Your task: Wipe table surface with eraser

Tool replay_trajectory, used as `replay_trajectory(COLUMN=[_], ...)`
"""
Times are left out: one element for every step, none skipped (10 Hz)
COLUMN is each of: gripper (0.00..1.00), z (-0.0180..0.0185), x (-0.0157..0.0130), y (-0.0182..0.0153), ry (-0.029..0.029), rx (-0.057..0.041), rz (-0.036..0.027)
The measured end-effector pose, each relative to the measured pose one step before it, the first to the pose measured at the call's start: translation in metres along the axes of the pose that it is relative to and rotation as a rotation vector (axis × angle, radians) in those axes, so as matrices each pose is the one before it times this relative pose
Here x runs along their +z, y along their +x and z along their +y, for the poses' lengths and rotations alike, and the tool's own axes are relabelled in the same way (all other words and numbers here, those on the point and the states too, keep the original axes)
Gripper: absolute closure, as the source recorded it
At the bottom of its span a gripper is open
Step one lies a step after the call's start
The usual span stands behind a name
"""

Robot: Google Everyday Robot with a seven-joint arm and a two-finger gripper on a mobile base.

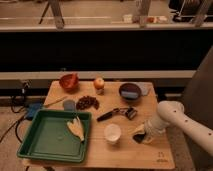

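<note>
My gripper (pixel 143 133) is low over the right part of the wooden table (pixel 125 155), at the end of the white arm (pixel 175 116) that comes in from the right. The small dark shape right at the gripper's tip is its own fingertip. It sits just right of a white cup (pixel 112 133).
A green tray (pixel 37 142) with a banana peel (pixel 76 128) fills the front left. Behind are a red bowl (pixel 68 81), an apple (pixel 99 83), a dark bowl (pixel 130 91), a pile of dark fruit (pixel 88 102) and a black tool (pixel 117 113).
</note>
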Motion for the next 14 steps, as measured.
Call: replay_trajectory(gripper=[1.0,1.0,1.0,1.0,1.0,1.0,1.0,1.0,1.0,1.0,0.99,0.93,0.85,0.75], z=[-0.00007,0.00009,0.00003,0.00003,0.00006,0.0001,-0.00003,0.00007,-0.00003,0.00001,0.0,0.0,0.0,-0.00001], x=[-0.00001,0.00034,0.00008,-0.00008,-0.00036,-0.00021,0.00001,-0.00002,0.00001,0.0,0.00001,-0.00001,-0.00001,0.00004], y=[-0.00001,-0.00007,-0.00002,-0.00009,-0.00001,-0.00005,0.0,0.00001,-0.00002,0.00001,-0.00002,0.00001,0.0,0.0], ry=[0.00005,0.00031,0.00012,0.00007,-0.0002,-0.00016,0.0,-0.00005,-0.00001,0.0,-0.00001,0.00001,-0.00001,0.0], rx=[-0.00004,0.00034,0.0001,0.00026,-0.00007,-0.00002,-0.00009,0.00009,-0.00005,0.00007,-0.00002,0.00003,-0.00004,0.0], rz=[0.00003,-0.00072,-0.00019,-0.00056,0.00012,0.00005,0.0,0.00003,-0.00006,-0.00001,-0.00005,0.00001,0.00004,-0.00008])
